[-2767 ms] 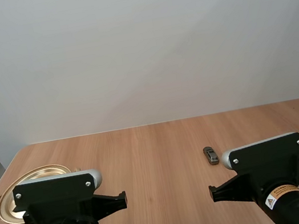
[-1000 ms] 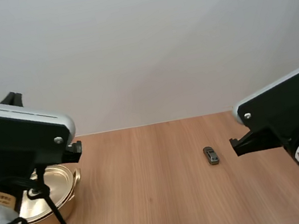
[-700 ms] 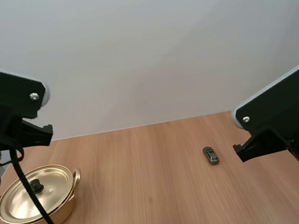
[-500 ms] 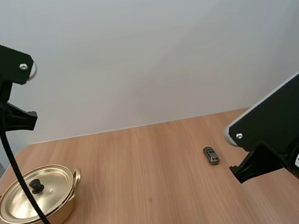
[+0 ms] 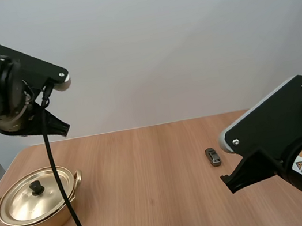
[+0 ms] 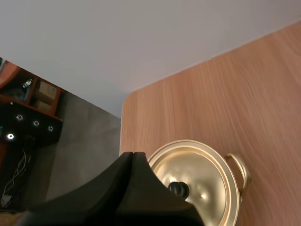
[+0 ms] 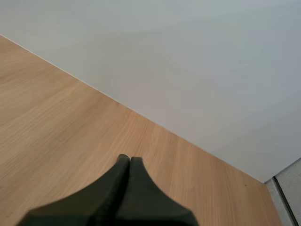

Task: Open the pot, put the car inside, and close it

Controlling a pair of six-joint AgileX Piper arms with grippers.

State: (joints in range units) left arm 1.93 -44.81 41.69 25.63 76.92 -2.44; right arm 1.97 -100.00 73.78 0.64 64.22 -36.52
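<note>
A gold pot [image 5: 35, 203] stands at the table's left, its lid [image 5: 32, 195] on, with a black knob [image 5: 35, 187] on top. A small dark toy car [image 5: 212, 157] lies on the wood right of centre. My left arm [image 5: 14, 84] is raised high above and behind the pot. In the left wrist view my left gripper [image 6: 132, 154] is shut, a dark wedge over the lid's [image 6: 202, 176] near rim, beside the knob [image 6: 178, 189]. My right arm [image 5: 285, 142] is held well above the table, right of the car. My right gripper [image 7: 129, 159] is shut over bare wood.
The wooden table [image 5: 150, 207] ends at a white wall [image 5: 174, 44] at the back. Its left edge [image 6: 123, 127] runs close to the pot, with grey floor beyond. Bare wood lies between the pot and the car.
Both arms rose from low over the table. The left arm swung up and back, uncovering the whole pot. The right arm has come down and leftward lately. Pot and car have not moved.
</note>
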